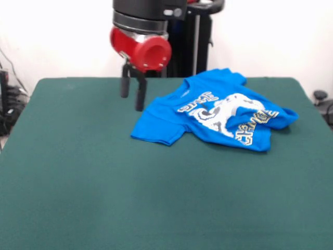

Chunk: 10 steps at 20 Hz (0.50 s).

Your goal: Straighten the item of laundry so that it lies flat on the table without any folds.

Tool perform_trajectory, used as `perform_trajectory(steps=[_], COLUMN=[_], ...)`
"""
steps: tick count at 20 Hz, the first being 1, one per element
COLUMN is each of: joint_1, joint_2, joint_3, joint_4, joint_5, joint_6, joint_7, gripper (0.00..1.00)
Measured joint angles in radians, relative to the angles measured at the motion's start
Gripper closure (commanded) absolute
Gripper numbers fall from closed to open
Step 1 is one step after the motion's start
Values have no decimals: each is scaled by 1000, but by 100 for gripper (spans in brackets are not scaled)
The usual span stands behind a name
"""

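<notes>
The blue T-shirt (218,112) lies crumpled on the dark green table (104,182), right of centre toward the far side. Its white-and-yellow lettering and white controller print face up but are bent by folds; the right part is bunched and a sleeve juts out at the lower left. My gripper (132,92) hangs from the red and black arm just left of the shirt's left edge, above the table. Its two dark fingers (140,95) stand a little apart with nothing between them. It does not touch the shirt.
The robot's black pedestal (195,36) stands behind the table's far edge. Cables and dark gear (8,104) lie off the table at the left, and a small dark object (320,96) sits off the right edge.
</notes>
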Motion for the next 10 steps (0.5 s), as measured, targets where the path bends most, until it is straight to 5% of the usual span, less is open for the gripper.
perform_trajectory(steps=[10], joint_1=[6], joint_2=[29], joint_3=[61], joint_4=[-55], joint_5=[-36], joint_6=[35], joint_7=[0], gripper=[0])
